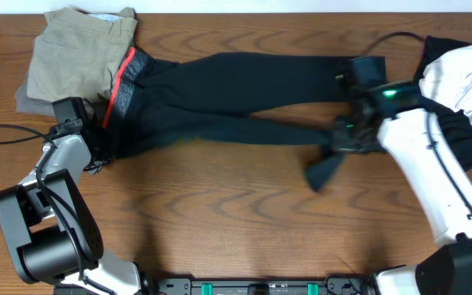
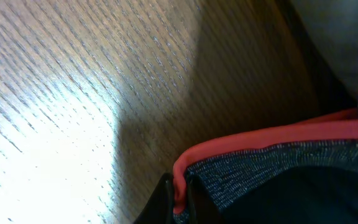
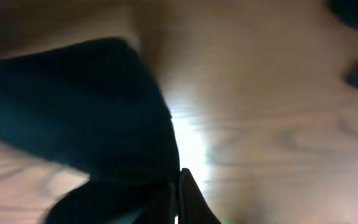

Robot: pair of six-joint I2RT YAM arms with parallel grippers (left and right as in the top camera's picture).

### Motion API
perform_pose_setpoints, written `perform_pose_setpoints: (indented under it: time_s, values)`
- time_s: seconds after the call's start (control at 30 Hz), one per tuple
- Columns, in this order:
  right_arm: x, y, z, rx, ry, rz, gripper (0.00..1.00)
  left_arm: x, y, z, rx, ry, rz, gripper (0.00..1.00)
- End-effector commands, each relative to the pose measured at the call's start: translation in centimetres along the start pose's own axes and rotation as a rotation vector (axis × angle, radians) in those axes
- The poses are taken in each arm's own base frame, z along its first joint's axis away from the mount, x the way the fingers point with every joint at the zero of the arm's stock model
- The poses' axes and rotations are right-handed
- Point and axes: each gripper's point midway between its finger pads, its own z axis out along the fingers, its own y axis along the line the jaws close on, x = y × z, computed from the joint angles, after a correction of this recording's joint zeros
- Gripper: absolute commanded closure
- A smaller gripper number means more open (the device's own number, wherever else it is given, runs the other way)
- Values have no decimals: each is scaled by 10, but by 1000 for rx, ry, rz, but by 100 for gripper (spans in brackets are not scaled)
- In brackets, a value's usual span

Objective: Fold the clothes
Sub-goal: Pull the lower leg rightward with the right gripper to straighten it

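Note:
Black trousers (image 1: 236, 90) with a red-edged waistband (image 1: 121, 82) lie spread across the table, legs pointing right. My left gripper (image 1: 97, 156) is shut on the red waistband edge (image 2: 180, 190), seen pinched between its fingers (image 2: 178, 202). My right gripper (image 1: 338, 139) is shut on the black trouser leg near its cuff (image 1: 324, 170); in the right wrist view the dark cloth (image 3: 98, 124) sits between its fingers (image 3: 176, 193).
Folded khaki trousers (image 1: 76, 49) lie at the back left on a grey garment. A pile of white and black clothes (image 1: 465, 82) sits at the back right. A black cable (image 1: 6, 131) runs along the left of the wooden table (image 1: 220, 221).

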Motion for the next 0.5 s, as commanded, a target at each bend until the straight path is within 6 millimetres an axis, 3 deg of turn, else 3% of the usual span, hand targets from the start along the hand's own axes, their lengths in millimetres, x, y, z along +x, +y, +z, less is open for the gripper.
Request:
perform_pose_setpoints:
  time_s: [0.0, 0.17, 0.47]
  values:
    - [-6, -38, -3, 38, 8, 77, 99, -6, 6, -9, -18, -31, 27, 94]
    - [-7, -77, 0, 56, 43, 182, 97, -8, 9, -11, -19, -37, 17, 94]
    - [1, -83, 1, 19, 90, 185, 91, -6, 15, -12, -34, -21, 19, 94]
